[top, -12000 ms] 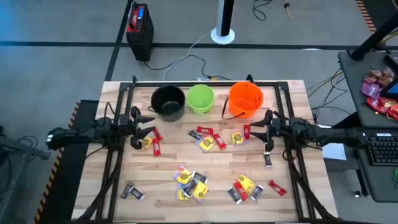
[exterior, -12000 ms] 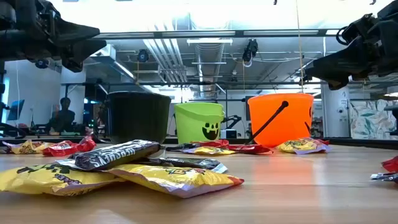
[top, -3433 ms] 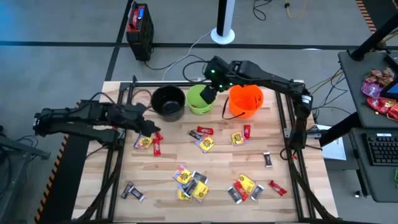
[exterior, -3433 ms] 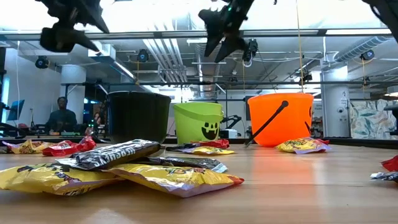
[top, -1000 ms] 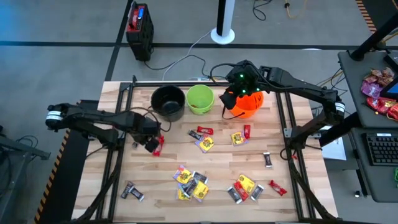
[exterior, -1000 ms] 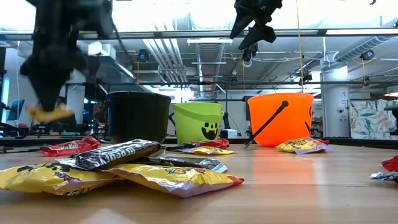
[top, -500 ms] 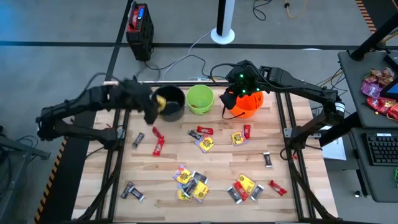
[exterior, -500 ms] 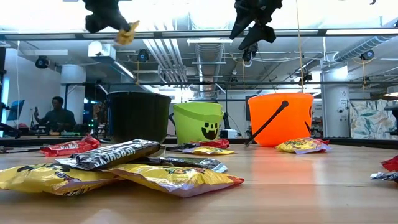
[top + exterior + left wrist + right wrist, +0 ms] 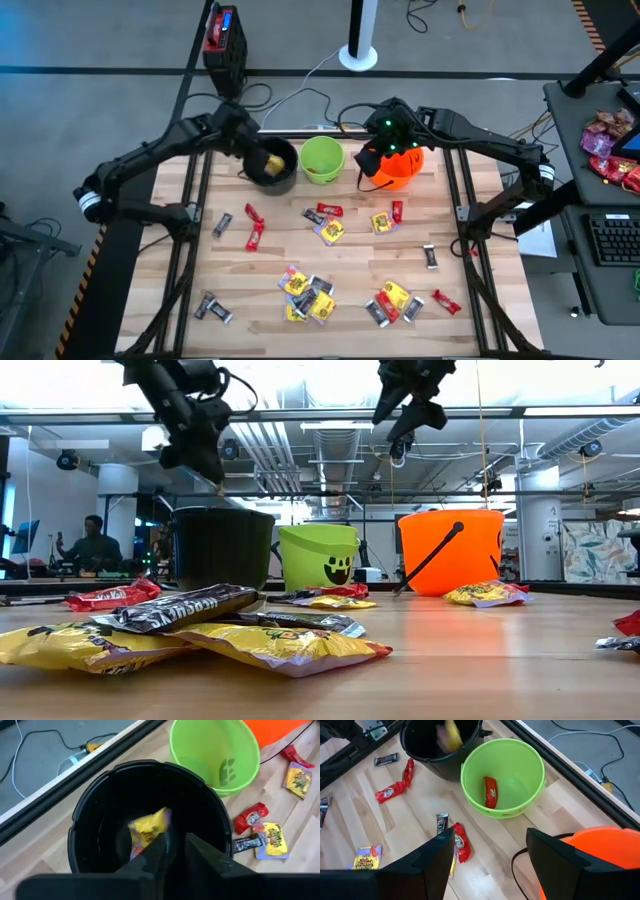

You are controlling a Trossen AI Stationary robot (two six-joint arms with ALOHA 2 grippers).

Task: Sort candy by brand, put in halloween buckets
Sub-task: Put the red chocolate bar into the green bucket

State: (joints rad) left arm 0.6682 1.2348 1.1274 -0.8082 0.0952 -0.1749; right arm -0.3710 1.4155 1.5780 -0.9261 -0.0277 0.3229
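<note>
Now the left gripper (image 9: 262, 152) hangs right over the black bucket (image 9: 283, 176), fingers slightly apart, and a yellow packet (image 9: 148, 828) sits inside the pail, free of the fingertips. Meanwhile the right gripper (image 9: 372, 158) hovers between the lime green bucket (image 9: 322, 159) and the orange bucket (image 9: 402, 168), fingers partly open and empty, a red bar (image 9: 490, 791) lying in the green pail.

The whole table (image 9: 330, 250) is being looked down on from overhead. From table-top height, the room is being viewed level across nearby candy. The black bucket (image 9: 150, 820) is being framed closely from above by the left wrist camera, while the green bucket (image 9: 502, 780) is being framed by the right wrist camera from higher up. Both buckets are being shared by all four views.
</note>
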